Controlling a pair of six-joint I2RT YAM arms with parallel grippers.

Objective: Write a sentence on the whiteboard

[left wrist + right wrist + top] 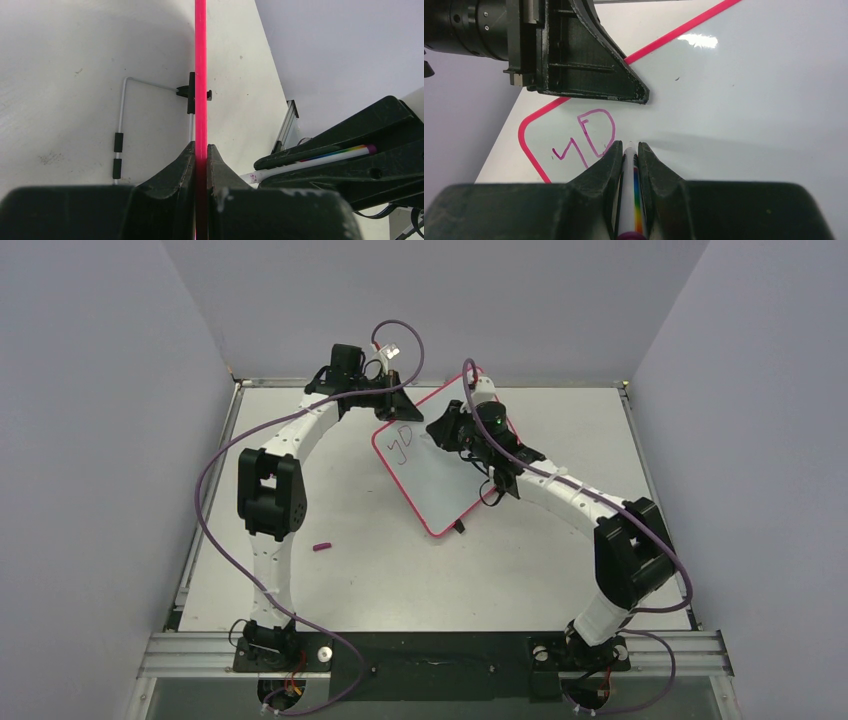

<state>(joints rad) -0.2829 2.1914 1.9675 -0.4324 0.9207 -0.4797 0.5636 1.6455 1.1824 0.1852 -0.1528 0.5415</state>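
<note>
Whiteboard [432, 480] is held up off the table [350, 580] near its far middle, between the two arms. In the top view its long axis runs from about 11 to 5 o'clock. Its red-pink rim is clamped at the far edge by the left gripper [398, 402], whose jaws are closed on it. In the left wrist view the whiteboard [200, 75] is seen only edge-on, as a thin pink line going from 6 to 12 o'clock between the fingers [186, 162]. A wire stand [122, 110] is seen at 9 o'clock of it.

The right gripper [438, 432] is shut on a marker pen [631, 195] with a rainbow stripe. The pen's long axis runs from 6 to 12 o'clock in the right wrist view, with the tip toward the board face [744, 100]. Whether the tip touches cannot be told.

Only this view shows the sentence [589, 137] clearly: two purple signs like "yD", at 10 o'clock of the pen tip, in the rounded corner. In the top view they are small [403, 445]. A small purple piece [321, 546] lies on the table at 8 o'clock of the board; it is seen in the top view alone.
</note>
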